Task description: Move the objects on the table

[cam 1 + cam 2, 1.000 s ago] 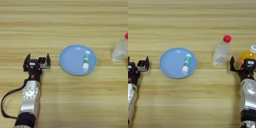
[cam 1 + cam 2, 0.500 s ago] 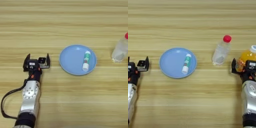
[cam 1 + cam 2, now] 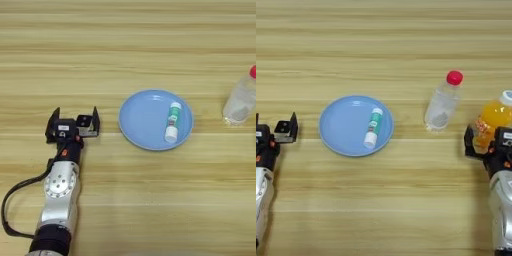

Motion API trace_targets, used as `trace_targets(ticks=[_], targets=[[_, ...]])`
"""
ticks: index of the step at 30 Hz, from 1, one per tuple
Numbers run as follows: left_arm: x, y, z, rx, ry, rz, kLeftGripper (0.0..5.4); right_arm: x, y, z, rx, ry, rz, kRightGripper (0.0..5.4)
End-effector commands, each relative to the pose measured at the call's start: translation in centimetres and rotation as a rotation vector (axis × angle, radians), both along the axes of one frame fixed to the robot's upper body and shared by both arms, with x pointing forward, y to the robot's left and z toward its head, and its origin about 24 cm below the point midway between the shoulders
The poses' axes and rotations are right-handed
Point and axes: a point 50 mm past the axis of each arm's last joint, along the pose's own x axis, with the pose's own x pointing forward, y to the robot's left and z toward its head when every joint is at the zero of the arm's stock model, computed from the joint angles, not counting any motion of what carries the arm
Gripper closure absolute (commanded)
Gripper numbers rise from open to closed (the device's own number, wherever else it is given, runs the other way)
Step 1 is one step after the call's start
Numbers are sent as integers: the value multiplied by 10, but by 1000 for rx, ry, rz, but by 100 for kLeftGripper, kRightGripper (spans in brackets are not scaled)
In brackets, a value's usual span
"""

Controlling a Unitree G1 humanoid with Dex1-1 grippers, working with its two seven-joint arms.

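The right gripper (image 3: 487,141) sits at the right edge of the table (image 3: 384,45), its black fingers spread around the base of the orange-juice bottle (image 3: 490,121) without clearly pinching it yet. To do this grasp well, I would judge it should close low on the body, square to the bottle, then lift straight so the bottle does not tip toward the clear red-capped bottle (image 3: 442,101) just to its left. Further left, the white-and-green tube (image 3: 372,128) lies on the light-blue plate (image 3: 338,127). The left gripper (image 3: 73,126) rests idle left of the plate, fingers spread, holding nothing. Count: two bottles, one tube, one plate, two grippers.
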Motion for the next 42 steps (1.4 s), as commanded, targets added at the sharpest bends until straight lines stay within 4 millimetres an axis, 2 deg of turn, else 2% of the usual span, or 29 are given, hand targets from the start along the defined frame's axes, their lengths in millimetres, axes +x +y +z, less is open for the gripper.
trace_targets(ticks=[1, 9, 20, 26, 32, 42], targets=[[0, 1, 0, -4, 6, 4, 0, -6, 4, 2, 9, 38, 21, 7], [0, 0, 0, -4, 8, 3, 0, -17, 12, -4, -37, 153, 113, 7], [0, 1, 0, -3, 7, 4, 0, -34, 23, -6, -57, 228, 219, 7], [0, 1, 0, -2, 6, 5, 0, -37, 44, 2, -18, 185, 353, 7], [-1, 1, 1, 0, 4, 5, 0, -39, 81, 23, -17, 63, 547, 7], [0, -1, 1, 2, 4, 2, 0, -7, 124, 43, 31, -80, 573, 7]])
